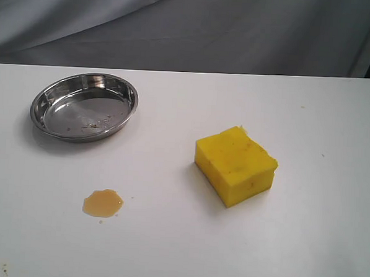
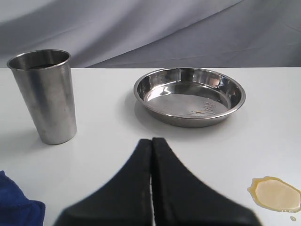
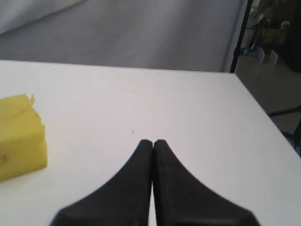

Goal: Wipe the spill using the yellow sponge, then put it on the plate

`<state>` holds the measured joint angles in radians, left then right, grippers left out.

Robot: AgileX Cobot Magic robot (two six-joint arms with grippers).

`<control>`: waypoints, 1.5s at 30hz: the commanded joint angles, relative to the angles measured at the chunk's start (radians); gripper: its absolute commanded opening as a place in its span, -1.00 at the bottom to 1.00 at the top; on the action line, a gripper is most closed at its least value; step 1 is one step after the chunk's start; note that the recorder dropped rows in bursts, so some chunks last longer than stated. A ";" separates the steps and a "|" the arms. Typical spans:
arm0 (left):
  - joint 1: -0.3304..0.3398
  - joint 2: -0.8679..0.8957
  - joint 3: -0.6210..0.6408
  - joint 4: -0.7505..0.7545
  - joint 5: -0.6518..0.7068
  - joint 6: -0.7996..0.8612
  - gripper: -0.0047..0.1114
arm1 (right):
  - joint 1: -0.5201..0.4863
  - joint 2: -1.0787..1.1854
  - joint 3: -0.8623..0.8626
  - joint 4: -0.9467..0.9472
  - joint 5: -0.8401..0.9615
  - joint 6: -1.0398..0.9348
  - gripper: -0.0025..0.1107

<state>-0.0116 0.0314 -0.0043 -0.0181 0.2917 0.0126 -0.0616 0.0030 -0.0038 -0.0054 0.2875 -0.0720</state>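
The yellow sponge (image 1: 236, 165) lies on the white table right of centre; its edge also shows in the right wrist view (image 3: 19, 136). The amber spill (image 1: 103, 203) sits on the table at the front left, also seen in the left wrist view (image 2: 276, 193). The steel plate (image 1: 48, 99) rests at the back left, empty apart from small drops (image 2: 235, 89). My left gripper (image 2: 152, 140) is shut with nothing in it, short of the plate and beside the spill. My right gripper (image 3: 153, 141) is shut and empty, apart from the sponge. Neither gripper shows in the exterior view.
A steel cup (image 2: 45, 96) stands upright on the table beside the plate. A blue cloth (image 2: 16, 205) lies close to the left gripper. The table's edge (image 3: 263, 127) runs past the right gripper, with floor and a stand beyond. Grey cloth hangs behind the table.
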 commanded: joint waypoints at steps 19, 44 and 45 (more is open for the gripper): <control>-0.006 0.004 0.004 -0.002 -0.010 -0.004 -0.92 | 0.002 -0.003 0.004 0.005 -0.640 -0.003 -0.96; -0.006 0.004 0.004 -0.002 -0.010 -0.003 -0.92 | 0.003 0.166 -0.444 0.088 0.060 0.159 -0.96; -0.006 0.004 0.004 -0.002 -0.010 -0.003 -0.92 | 0.003 0.199 -0.485 0.107 0.126 0.122 -0.96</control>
<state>-0.0116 0.0314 -0.0043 -0.0181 0.2917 0.0126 -0.0616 0.1158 -0.3763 0.1119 0.1807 0.1304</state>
